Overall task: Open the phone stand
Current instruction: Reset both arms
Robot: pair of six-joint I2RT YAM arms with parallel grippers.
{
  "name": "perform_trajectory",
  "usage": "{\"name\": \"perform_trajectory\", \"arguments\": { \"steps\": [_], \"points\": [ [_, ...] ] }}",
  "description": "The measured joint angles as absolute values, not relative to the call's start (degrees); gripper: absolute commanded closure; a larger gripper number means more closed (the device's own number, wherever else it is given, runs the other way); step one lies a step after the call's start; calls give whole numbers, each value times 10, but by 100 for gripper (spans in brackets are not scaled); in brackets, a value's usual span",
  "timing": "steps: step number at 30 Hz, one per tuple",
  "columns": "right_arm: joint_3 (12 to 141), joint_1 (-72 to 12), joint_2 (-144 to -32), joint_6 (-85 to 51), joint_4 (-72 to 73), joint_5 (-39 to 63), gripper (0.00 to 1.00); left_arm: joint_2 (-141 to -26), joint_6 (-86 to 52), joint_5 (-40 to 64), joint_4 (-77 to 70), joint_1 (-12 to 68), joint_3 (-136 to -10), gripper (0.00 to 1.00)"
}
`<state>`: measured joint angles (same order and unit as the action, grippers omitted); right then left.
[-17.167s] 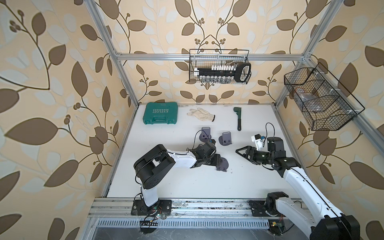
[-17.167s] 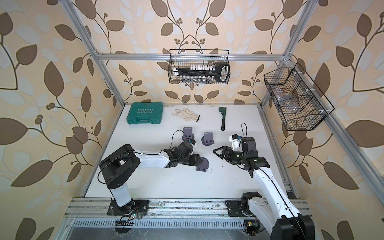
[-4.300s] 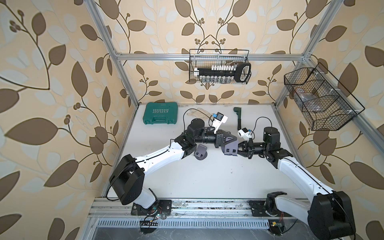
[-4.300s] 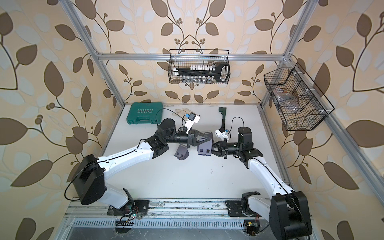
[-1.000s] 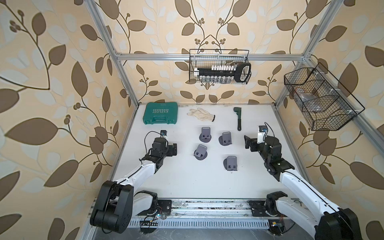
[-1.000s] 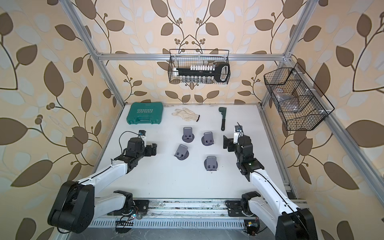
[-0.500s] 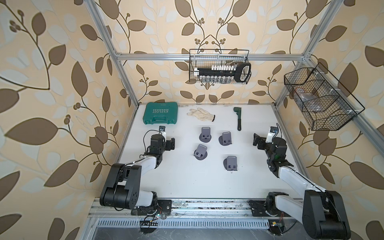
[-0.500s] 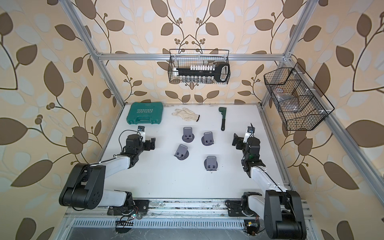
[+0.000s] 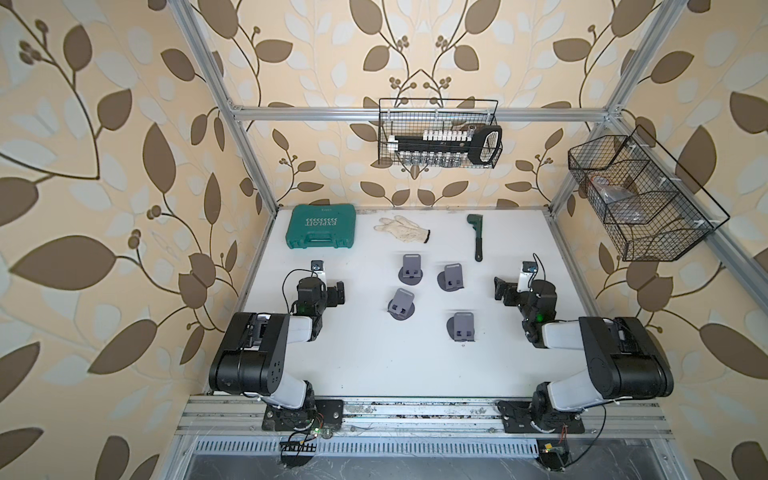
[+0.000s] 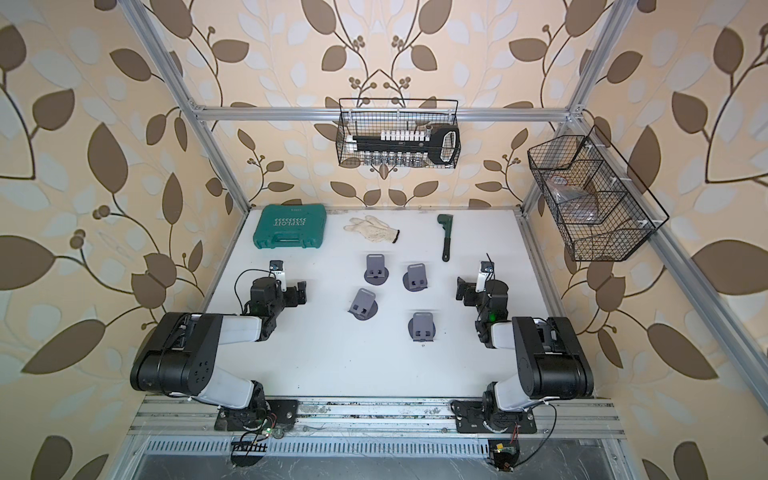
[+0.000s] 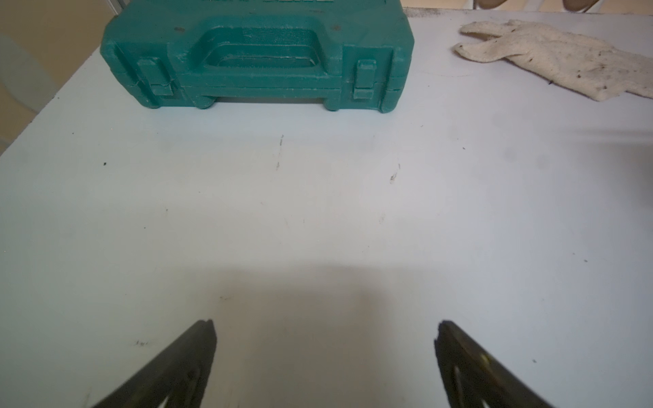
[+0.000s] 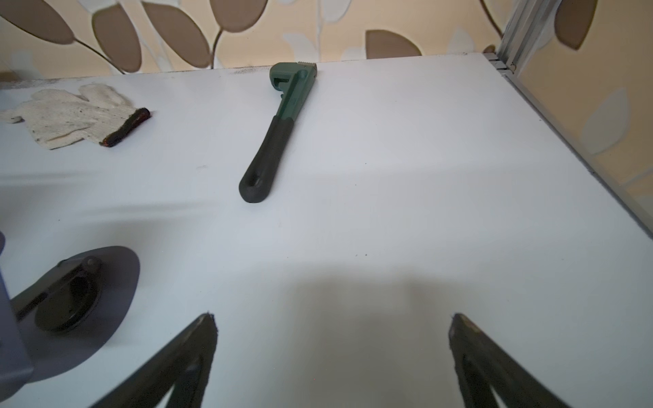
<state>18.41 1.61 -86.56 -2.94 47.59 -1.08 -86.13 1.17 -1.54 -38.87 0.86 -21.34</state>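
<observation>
Several grey phone stands sit mid-table in both top views, each a tilted plate on a round base: one at the back (image 9: 411,268), one to its right (image 9: 452,276), one front left (image 9: 402,303) and one front right (image 9: 462,326). My left gripper (image 9: 334,294) rests low at the table's left side, open and empty, well apart from the stands. My right gripper (image 9: 500,289) rests at the right side, open and empty too. The left wrist view shows bare table between the fingers (image 11: 198,353). In the right wrist view a stand's round base (image 12: 70,300) lies off to one side of the gripper (image 12: 332,323).
A green tool case (image 9: 322,226), a white work glove (image 9: 402,228) and a green pipe wrench (image 9: 477,237) lie along the back of the table (image 9: 365,357). Wire baskets hang on the back wall (image 9: 438,139) and the right wall (image 9: 640,195).
Both arms have folded back toward their bases, and the right gripper has drawn slightly to the right. The stand held in the air between both grippers earlier now sits front right. Both grippers stay open.
</observation>
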Motion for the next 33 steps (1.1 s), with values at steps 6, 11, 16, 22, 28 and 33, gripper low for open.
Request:
{"name": "perform_trajectory", "arguments": {
  "steps": [6, 11, 16, 22, 28, 33],
  "points": [
    [207, -5, -865, -13, 470, -19, 2, -861, 11, -15, -390, 8, -214, 1],
    [207, -5, -865, -10, 465, -22, 2, -861, 11, -15, -391, 8, -214, 1],
    [207, -5, -865, -8, 462, -24, 2, -861, 11, -15, -391, 8, -214, 1],
    [207, -6, -865, -6, 461, -24, 2, -861, 11, -15, -392, 8, -214, 1],
    [207, -6, -865, -6, 461, -26, 2, -861, 11, -15, -392, 8, -214, 1],
    [207, -6, -865, -6, 461, -25, 2, -861, 11, -15, -392, 8, -214, 1]
  ]
}}
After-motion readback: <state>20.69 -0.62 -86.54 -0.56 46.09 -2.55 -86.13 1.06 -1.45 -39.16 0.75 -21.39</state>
